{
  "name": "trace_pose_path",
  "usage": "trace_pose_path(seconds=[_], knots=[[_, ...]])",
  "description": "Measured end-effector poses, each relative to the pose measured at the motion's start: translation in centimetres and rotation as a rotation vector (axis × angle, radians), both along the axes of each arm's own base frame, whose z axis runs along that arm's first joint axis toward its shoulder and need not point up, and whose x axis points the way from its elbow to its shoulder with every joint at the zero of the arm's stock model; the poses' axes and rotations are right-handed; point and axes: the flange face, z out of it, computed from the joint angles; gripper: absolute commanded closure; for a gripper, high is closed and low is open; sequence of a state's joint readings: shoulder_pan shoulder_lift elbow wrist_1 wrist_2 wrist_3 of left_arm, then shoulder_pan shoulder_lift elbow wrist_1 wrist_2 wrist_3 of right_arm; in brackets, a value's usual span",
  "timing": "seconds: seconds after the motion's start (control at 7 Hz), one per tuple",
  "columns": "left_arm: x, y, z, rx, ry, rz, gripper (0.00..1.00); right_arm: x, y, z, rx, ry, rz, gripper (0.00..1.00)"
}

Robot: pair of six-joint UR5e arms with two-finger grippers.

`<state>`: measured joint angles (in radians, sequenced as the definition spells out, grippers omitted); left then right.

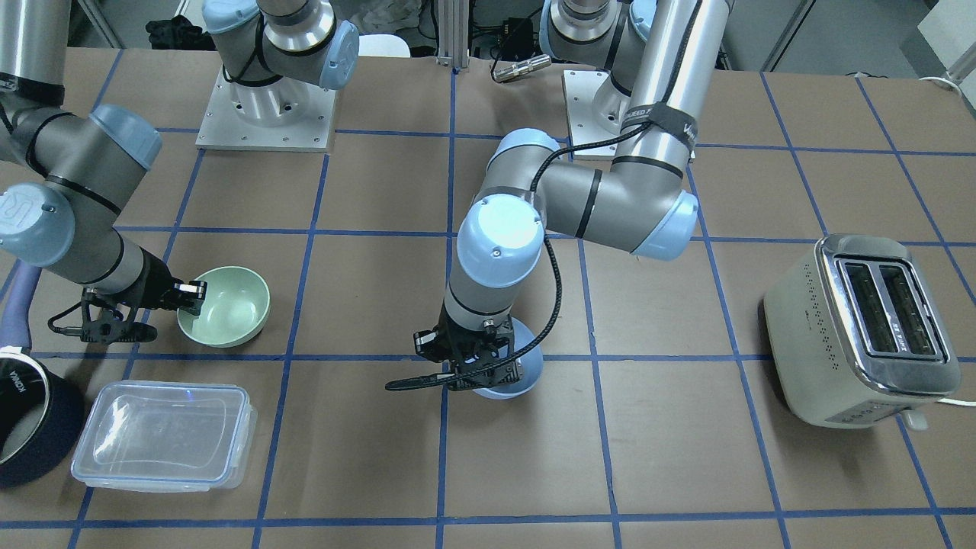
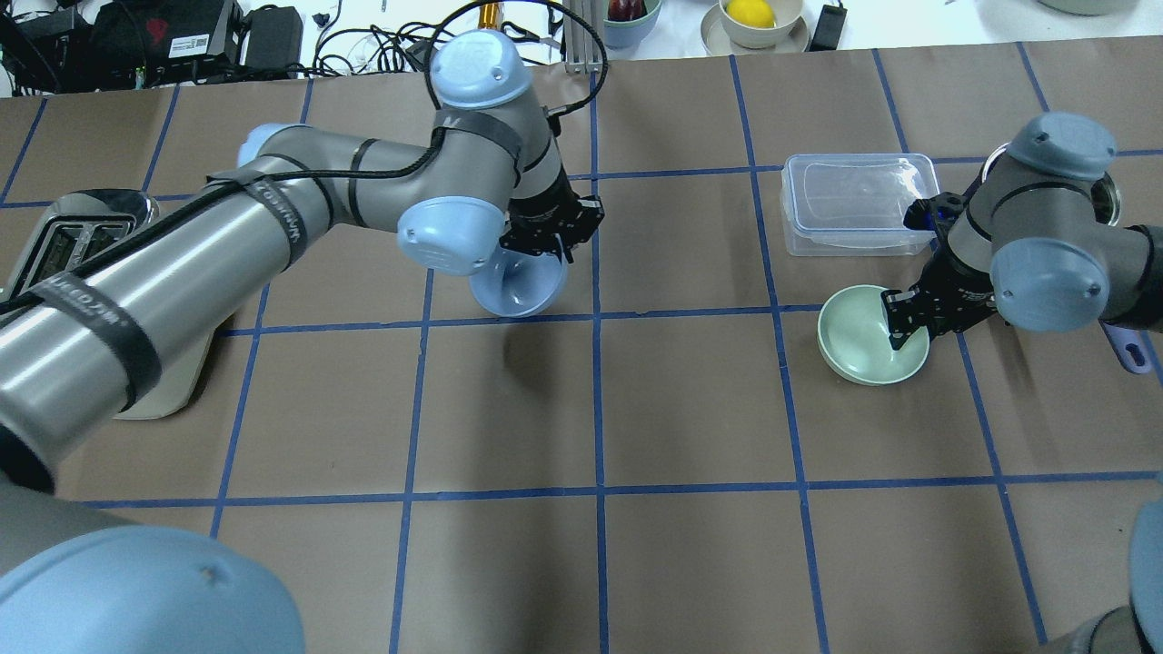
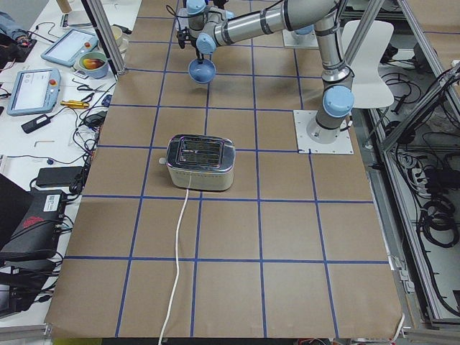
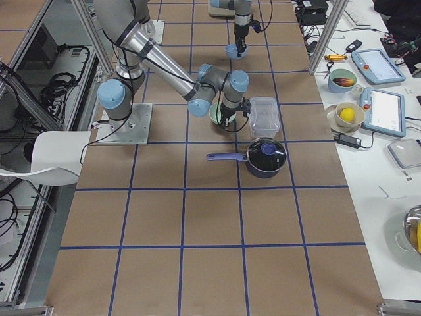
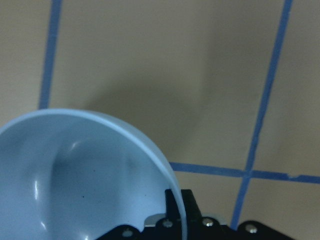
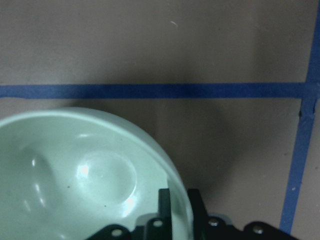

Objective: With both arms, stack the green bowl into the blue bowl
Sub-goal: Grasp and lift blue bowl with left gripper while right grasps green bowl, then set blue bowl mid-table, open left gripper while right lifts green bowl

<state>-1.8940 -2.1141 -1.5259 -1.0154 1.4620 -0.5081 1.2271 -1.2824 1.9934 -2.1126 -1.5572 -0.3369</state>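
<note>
My left gripper (image 1: pixel 474 364) is shut on the rim of the pale blue bowl (image 1: pixel 529 360) and holds it tilted above the table near the middle. The bowl also shows in the overhead view (image 2: pixel 514 289) and the left wrist view (image 5: pixel 75 175), with its shadow on the paper below. My right gripper (image 1: pixel 191 297) is closing on the rim of the mint-green bowl (image 1: pixel 229 309), one finger inside and one outside. The green bowl (image 2: pixel 859 341) sits low on the robot's right side and fills the right wrist view (image 6: pixel 75 175). I cannot tell whether it touches the table.
A clear lidded plastic container (image 1: pixel 164 446) lies just beyond the green bowl, with a dark blue pot (image 1: pixel 30 427) beside it. A cream toaster (image 1: pixel 862 328) stands on the robot's left side. Blue tape lines grid the brown table cover.
</note>
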Motion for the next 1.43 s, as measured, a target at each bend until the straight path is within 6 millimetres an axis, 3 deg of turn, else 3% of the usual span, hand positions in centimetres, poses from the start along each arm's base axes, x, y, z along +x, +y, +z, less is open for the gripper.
trace_pose_path(seconds=[0.29,0.43,0.57,0.86,1.0,1.14,1.29,1.43], knots=[[-2.6,0.2,-2.7,0.005,-0.019,-0.018,0.79,-0.5,-0.2,0.6,-0.004,0.003,-0.01,1.0],[-3.4,0.2,-3.3,-0.006,-0.015,-0.017,0.52,-0.9,-0.6,1.3,-0.004,0.003,-0.015,1.0],[-4.2,0.2,-3.1,-0.022,-0.007,-0.015,0.03,-1.2,-1.5,2.7,0.005,-0.008,-0.018,1.0],[-5.4,0.6,-1.3,-0.05,0.004,-0.002,0.0,-1.7,-3.7,6.8,0.029,-0.042,-0.02,1.0],[-4.3,0.3,0.0,-0.06,0.003,0.001,0.0,-1.6,-4.8,8.8,0.018,-0.064,-0.02,1.0],[-0.9,-0.4,2.4,-0.049,-0.025,-0.027,0.0,-1.0,-6.0,10.1,-0.011,-0.113,-0.022,1.0],[4.0,-0.9,5.6,-0.014,-0.068,-0.096,0.0,0.6,-6.9,10.6,-0.034,-0.163,-0.021,1.0],[9.4,-0.8,9.3,0.022,-0.091,-0.162,0.0,4.0,-7.7,10.9,-0.045,-0.195,-0.033,1.0]])
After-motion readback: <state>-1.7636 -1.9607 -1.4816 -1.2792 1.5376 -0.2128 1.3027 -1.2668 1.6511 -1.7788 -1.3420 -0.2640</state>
